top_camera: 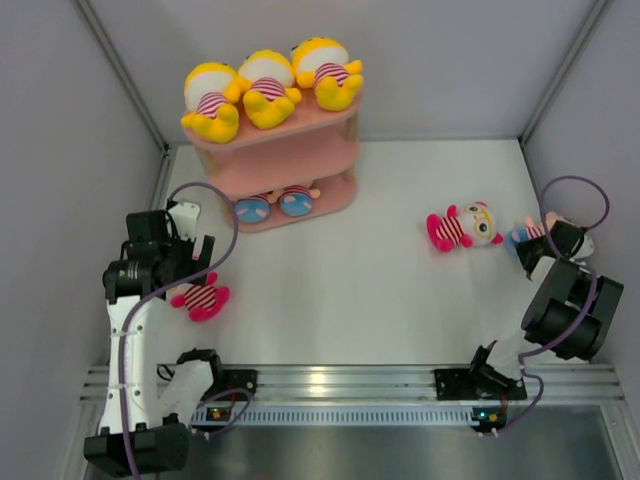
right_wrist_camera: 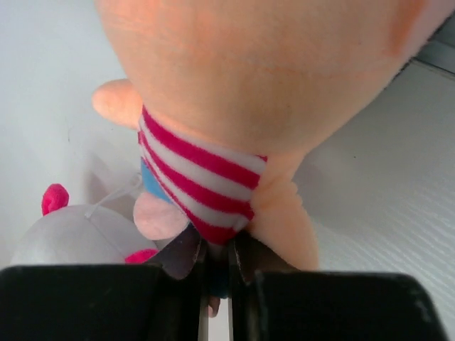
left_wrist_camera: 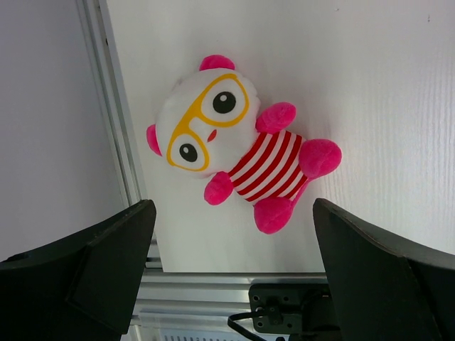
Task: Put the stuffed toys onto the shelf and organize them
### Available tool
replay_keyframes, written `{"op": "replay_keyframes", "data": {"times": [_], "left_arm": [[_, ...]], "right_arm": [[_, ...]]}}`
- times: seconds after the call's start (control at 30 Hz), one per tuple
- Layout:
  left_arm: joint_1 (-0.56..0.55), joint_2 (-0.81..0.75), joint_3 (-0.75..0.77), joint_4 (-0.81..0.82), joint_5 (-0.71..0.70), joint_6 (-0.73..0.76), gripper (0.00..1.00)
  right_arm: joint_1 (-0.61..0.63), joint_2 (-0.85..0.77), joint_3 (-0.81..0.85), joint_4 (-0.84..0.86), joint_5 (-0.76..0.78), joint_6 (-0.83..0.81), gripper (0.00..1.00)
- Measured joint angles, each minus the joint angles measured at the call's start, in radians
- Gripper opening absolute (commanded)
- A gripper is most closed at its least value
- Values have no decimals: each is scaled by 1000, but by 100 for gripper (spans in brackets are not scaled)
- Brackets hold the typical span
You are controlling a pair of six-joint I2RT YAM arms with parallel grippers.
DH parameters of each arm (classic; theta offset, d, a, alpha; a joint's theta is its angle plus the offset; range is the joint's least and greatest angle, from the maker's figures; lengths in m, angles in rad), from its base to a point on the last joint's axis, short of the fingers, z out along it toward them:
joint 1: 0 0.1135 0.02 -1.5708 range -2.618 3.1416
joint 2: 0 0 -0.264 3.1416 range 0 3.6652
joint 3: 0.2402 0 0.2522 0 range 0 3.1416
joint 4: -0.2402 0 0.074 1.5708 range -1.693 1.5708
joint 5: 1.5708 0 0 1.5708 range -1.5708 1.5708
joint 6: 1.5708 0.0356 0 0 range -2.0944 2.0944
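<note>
The right gripper [right_wrist_camera: 217, 261] is pinched shut on the striped belly of the peach-faced plush doll [right_wrist_camera: 249, 85], soft and light, well apart from the pink shelf [top_camera: 285, 172], while the left gripper [left_wrist_camera: 232, 206] hangs wide open over the pink-limbed doll [left_wrist_camera: 234, 149], probably best taken at its squashy middle.

White-and-black arms [top_camera: 125, 340], purple cables [top_camera: 234, 215], black left pincer [left_wrist_camera: 231, 206]

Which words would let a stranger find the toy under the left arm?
From the pink shelf at the back, come toward the near left, where the left gripper hangs open. The toy lies on the table below it. It has pink limbs and yellow glasses; the other pink toy lies on the right side.
</note>
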Motion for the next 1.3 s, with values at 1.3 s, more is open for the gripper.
{"op": "replay_keyframes", "data": {"times": [1.3], "left_arm": [[-2, -45, -21, 0, -27, 10, 98]], "right_arm": [[1023, 221, 563, -381, -490, -649, 0]]}}
